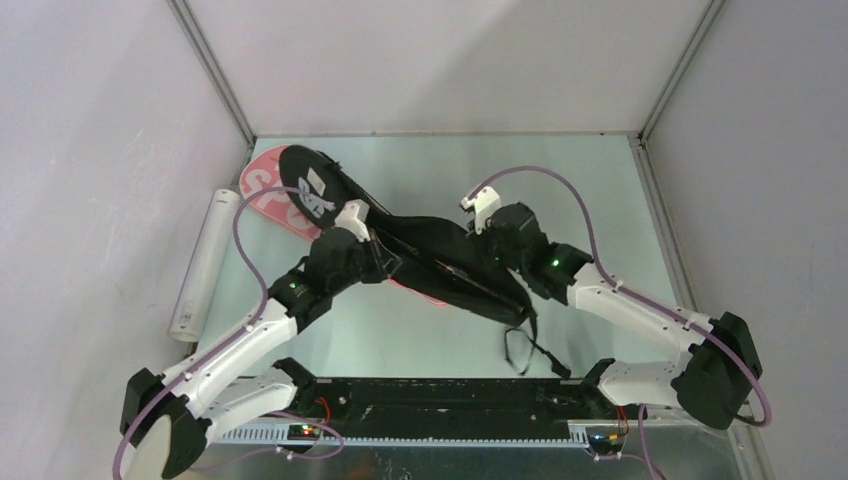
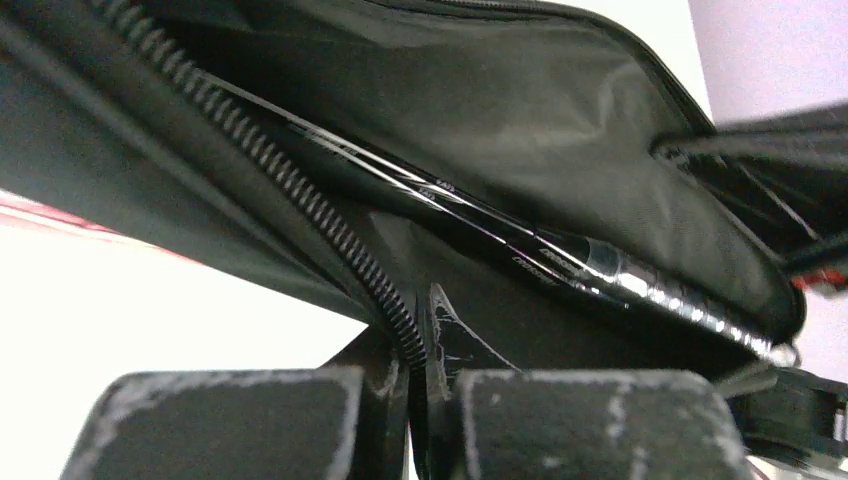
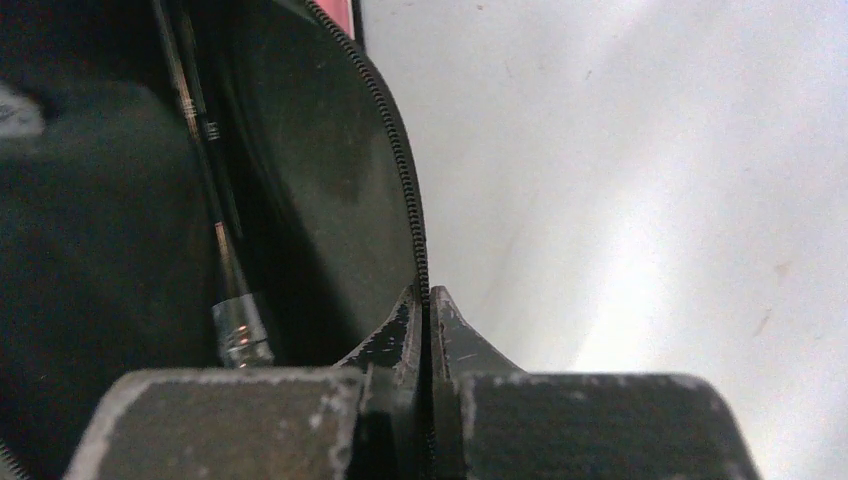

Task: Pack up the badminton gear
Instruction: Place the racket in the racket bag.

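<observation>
A pale grey-green tabletop (image 1: 600, 190) lay inside a plain enclosure, with a white back wall (image 1: 440, 60), a lavender-tinted left wall (image 1: 90, 150) and a matching right wall (image 1: 780, 150). Slanting metal strips (image 1: 212, 75) joined the corners. Soft, even light left a mild sheen on the tabletop.

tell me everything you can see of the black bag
The black bag is soft dark fabric, racket-shaped, lying diagonally, its wide end over the pink bag. Its zipper is open, a glossy black racket shaft inside. A strap trails toward the arm bases. The left tool and right tool each pinch a zipper edge.
</observation>
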Robot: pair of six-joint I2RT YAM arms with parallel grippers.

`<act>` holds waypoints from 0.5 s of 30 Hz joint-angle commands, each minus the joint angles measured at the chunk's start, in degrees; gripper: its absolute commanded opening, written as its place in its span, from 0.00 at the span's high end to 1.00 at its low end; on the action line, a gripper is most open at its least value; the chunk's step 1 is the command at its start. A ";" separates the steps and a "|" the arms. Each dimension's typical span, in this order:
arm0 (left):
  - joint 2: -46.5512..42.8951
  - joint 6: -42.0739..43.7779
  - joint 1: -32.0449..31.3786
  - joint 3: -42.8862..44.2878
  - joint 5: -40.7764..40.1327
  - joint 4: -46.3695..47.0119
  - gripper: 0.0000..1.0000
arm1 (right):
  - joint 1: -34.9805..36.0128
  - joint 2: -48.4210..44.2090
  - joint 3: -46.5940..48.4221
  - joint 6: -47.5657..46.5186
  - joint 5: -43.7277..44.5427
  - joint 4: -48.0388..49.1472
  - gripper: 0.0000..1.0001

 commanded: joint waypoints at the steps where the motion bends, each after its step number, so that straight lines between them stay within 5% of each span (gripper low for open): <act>1: 1.17 -6.61 -6.22 2.69 -3.63 4.26 0.95 | -8.80 -1.51 2.39 -15.82 -13.00 -6.13 1.00; 4: 5.20 -4.14 -11.38 3.71 0.04 6.67 0.84 | -15.26 -0.90 0.85 -27.89 -27.71 -6.20 1.00; 6: 8.20 6.29 -12.82 7.06 12.87 3.13 0.59 | -20.02 -0.10 -0.50 -36.31 -36.07 -6.24 1.00; 7: 8.73 12.77 -13.03 8.39 16.92 0.88 0.35 | -22.04 0.46 -0.94 -38.46 -37.80 -6.32 1.00; 9: 8.39 22.27 -13.35 11.45 15.92 -4.80 0.05 | -24.18 0.41 -1.31 -42.91 -41.46 -6.65 1.00; 15: 0.54 53.59 -11.98 21.39 4.11 -9.99 0.00 | -28.50 -3.05 -2.64 -50.24 -52.04 -9.39 1.00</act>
